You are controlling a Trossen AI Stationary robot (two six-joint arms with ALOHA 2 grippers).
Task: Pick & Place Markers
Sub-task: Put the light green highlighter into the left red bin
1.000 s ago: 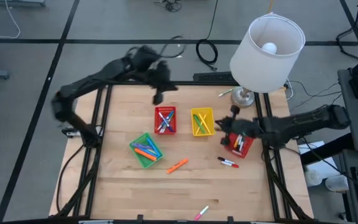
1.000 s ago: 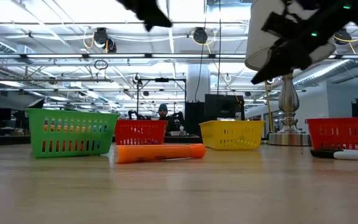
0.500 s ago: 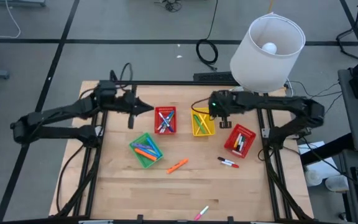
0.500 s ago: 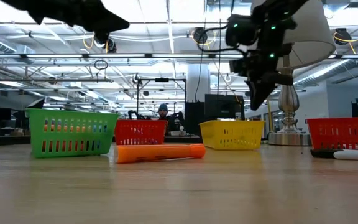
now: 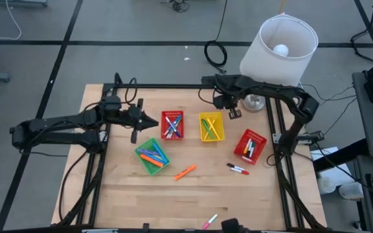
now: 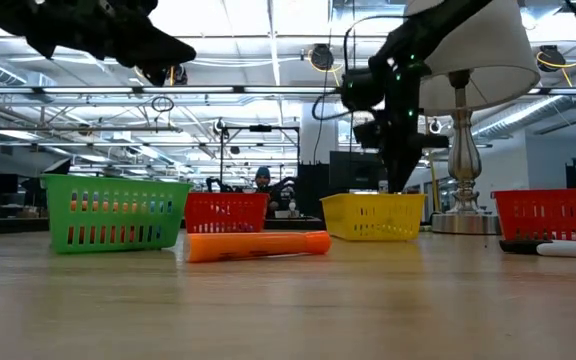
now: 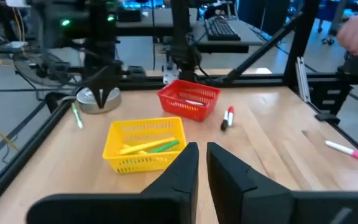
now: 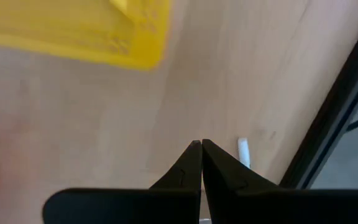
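Overhead, left gripper [image 5: 153, 123] jaws slightly parted beside the red basket [image 5: 171, 125]; right gripper [image 5: 234, 114] jaws clenched, empty.

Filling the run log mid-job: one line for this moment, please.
left gripper: empty, beside red basket | right gripper: shut, empty, past yellow basket | loose on table: orange marker, red marker, pink marker

1. Wooden table [image 5: 128, 194], pale top, black frame rails along its sides.
2. Four mesh baskets: green basket [image 5: 151, 156], tilted; red basket [image 5: 171, 125]; yellow basket [image 5: 210, 126]; second red basket [image 5: 249, 146], tilted.
3. Lamp [image 5: 278, 48], white shade, at the far right corner.
4. Person [image 6: 261, 180] in the room behind.
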